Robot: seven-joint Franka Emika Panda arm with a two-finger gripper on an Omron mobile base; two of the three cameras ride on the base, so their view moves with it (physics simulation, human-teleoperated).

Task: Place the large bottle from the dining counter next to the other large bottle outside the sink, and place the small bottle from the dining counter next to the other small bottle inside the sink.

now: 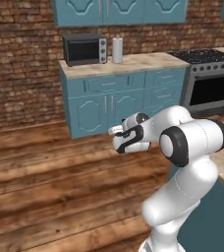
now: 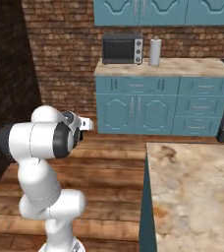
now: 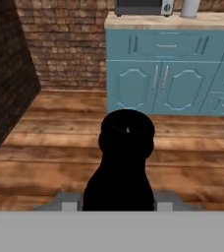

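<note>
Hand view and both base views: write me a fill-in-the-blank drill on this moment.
1. The claw is shut on a ____ bottle.
2. The microwave stands on the counter beside a ____ canister.
3. The floor is made of ____ planks.
4. The wall behind the cabinets is ____.

Missing words: black; white; wooden; brick
</note>
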